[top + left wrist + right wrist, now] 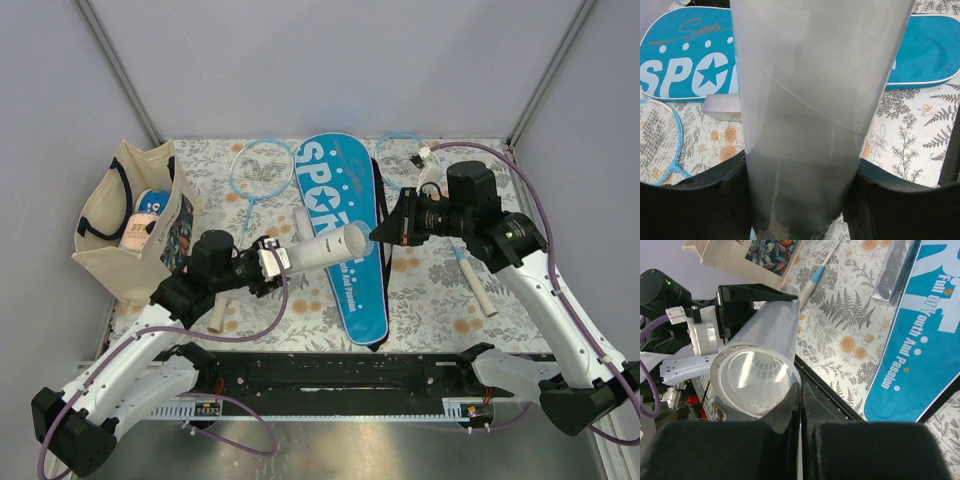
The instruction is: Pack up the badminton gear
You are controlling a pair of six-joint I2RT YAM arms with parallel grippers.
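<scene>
Pinched by the left gripper point(268, 262), the white tube point(325, 248) is held tilted over the table's middle, its open mouth aimed at the right gripper point(800, 390), which is pressed together at the rim. One shuttlecock point(759, 371) is seen inside.

"SPORT", "Youth And Passion" on blue cover point(345, 185)

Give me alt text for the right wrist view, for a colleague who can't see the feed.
A translucent tube, held by the left gripper, points its open mouth at the camera, a white shuttlecock visible inside. The right gripper, fingers closed, sits by its rim; the blue cover lies to the right.
</scene>
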